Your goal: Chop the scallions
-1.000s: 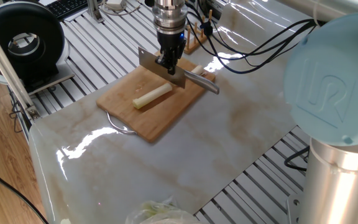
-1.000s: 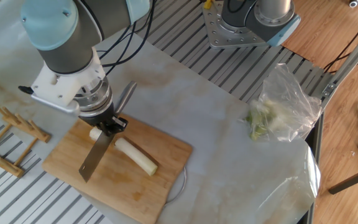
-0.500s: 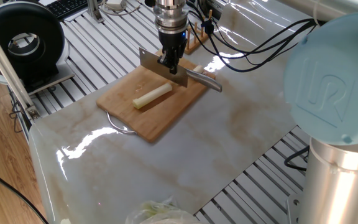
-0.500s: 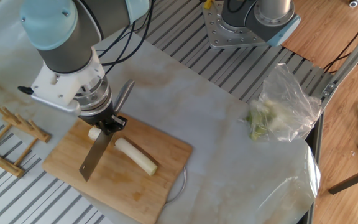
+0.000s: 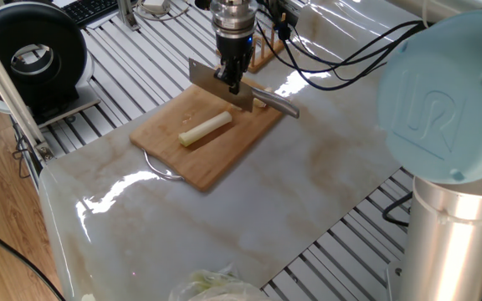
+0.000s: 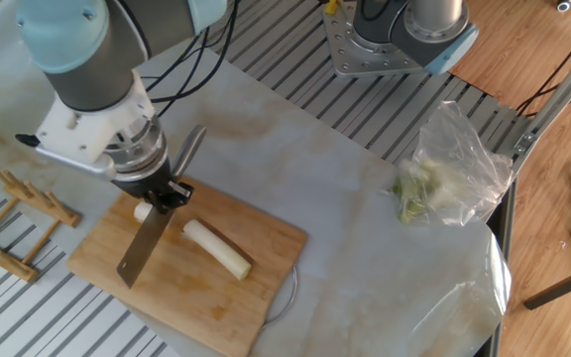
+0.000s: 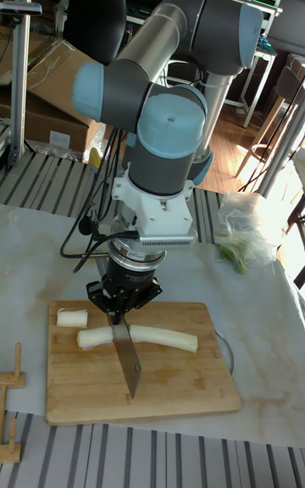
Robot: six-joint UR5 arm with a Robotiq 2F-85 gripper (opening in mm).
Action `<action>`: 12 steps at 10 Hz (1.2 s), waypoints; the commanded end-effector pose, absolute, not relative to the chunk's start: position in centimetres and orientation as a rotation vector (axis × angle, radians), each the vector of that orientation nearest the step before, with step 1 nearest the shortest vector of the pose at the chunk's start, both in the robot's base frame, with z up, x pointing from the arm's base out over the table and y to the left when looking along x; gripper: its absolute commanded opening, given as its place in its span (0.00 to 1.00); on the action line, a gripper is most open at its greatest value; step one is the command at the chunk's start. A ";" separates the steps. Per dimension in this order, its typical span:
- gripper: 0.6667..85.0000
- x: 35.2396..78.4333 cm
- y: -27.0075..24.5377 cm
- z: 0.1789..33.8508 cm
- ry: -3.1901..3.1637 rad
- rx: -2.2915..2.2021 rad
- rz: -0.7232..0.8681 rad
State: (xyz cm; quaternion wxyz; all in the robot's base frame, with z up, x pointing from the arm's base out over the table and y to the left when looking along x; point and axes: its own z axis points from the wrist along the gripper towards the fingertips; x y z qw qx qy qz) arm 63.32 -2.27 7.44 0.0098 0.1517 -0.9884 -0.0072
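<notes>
I see the gripper (image 6: 160, 190) with its fingers clamped on the spine of a knife (image 6: 143, 248), blade pointing down and held above the cutting board (image 6: 97, 266), clear of the wood as far as I can judge from the tall fixed view. The knife's metal handle (image 5: 276, 104) sticks out past the board's far edge in one fixed view.

The scallions lie on the board in three parts. The long stalk (image 7: 154, 336) rests flat across the middle of the board; in the tall fixed view the blade (image 7: 127, 357) crosses in front of it near its left end, and a short cut piece lies on the other side of the blade. In the other fixed view the same stalk (image 6: 216, 247) lies just beside the blade, not touching it. A short cut chunk (image 7: 72, 317) sits apart from it near the board's corner, close under the gripper.

The board rests on a marbled sheet covering the bench (image 5: 249, 209). Off to one side lies a clear plastic bag (image 6: 454, 169) with pale green leaves inside. A small wooden rack (image 6: 13, 203) stands next to the board.
</notes>
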 end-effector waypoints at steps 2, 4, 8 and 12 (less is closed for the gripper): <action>0.01 64.2 -2.8 7.5 -3.120 0.391 -0.034; 0.01 64.1 -3.6 7.4 -3.123 0.362 0.004; 0.01 64.4 -4.2 7.6 -3.135 0.330 0.020; 0.01 65.0 -4.9 7.7 -3.161 0.321 0.034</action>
